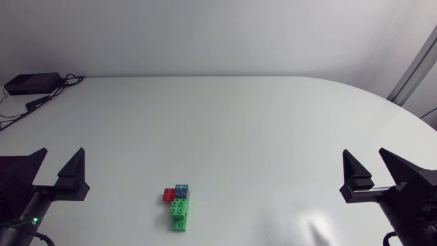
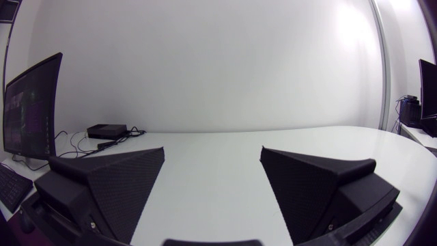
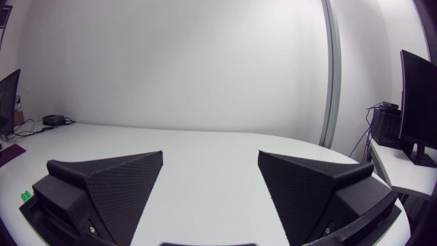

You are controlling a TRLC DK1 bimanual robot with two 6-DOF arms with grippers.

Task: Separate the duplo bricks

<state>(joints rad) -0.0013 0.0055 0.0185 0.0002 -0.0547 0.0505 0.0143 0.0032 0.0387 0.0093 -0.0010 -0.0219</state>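
Sitting joined in one cluster on the white table [image 1: 273, 123], roughly midway between the arms, the duplo bricks [image 1: 178, 203] (a red brick [image 1: 168, 195], a blue brick [image 1: 181, 189] and two green bricks [image 1: 180, 213]) look untouched, so the whole separation appears left to do. The left gripper [image 1: 61, 164] and the right gripper [image 1: 365, 164] rest well apart from the cluster, each with fingers spread wide and nothing between them.
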